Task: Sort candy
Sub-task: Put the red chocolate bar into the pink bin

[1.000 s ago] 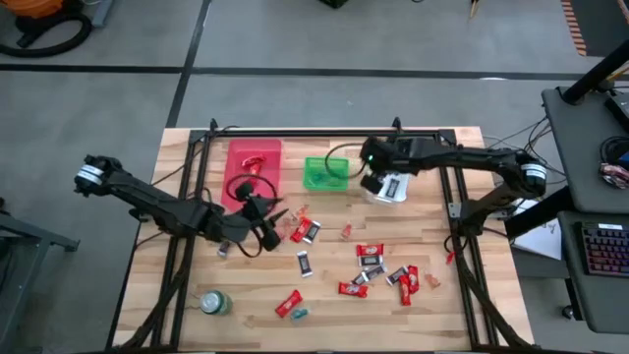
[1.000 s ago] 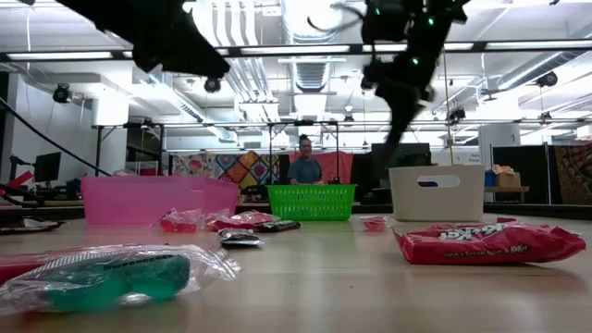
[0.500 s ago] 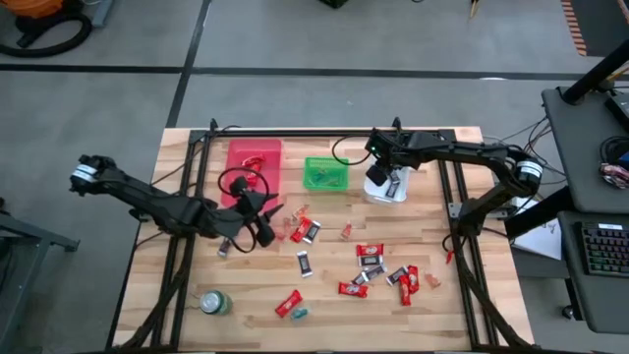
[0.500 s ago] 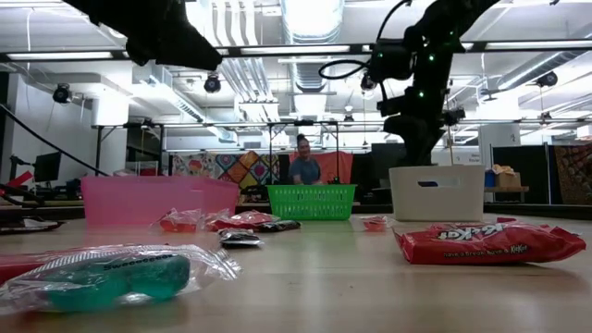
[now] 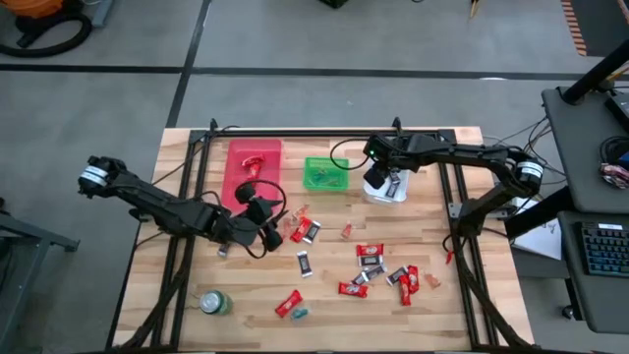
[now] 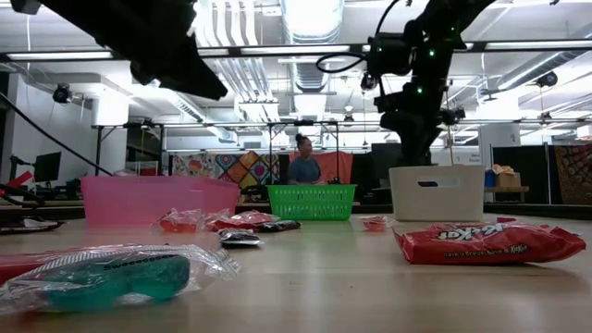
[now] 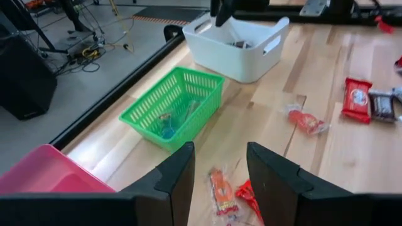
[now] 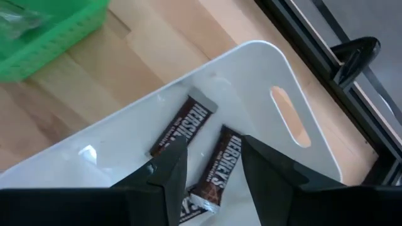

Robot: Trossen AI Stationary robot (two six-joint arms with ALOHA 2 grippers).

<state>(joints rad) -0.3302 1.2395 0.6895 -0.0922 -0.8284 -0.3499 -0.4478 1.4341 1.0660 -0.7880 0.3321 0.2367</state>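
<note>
Candy [image 5: 371, 258] scattered mid-table; brown bars [image 8: 221, 164] lie in white bin [image 8: 276, 69]. Right gripper [image 8: 210, 172] over that bin, fingers apart, empty. Left gripper [image 7: 218, 182] above red sweets [image 7: 220, 193] near green basket [image 7: 173, 107], fingers apart, empty.

Counts, table contents:
3 bins: 1 pink bin [image 5: 255, 160], 1 green basket [image 5: 325, 174], 1 white tub [image 8: 264, 56]. 1 round green can [image 5: 213, 302]. White tub holds at least 2 dark brown bars [image 8: 184, 129], a third partly hidden behind the finger. Pink bin: 2 red pieces [image 5: 254, 161]. Loose candy [image 5: 371, 253] on the wood: roughly 8 red, about 5 dark, 1 teal, small ones hard to split. 2 arms. 1 person [image 6: 302, 165] in the background.
</note>
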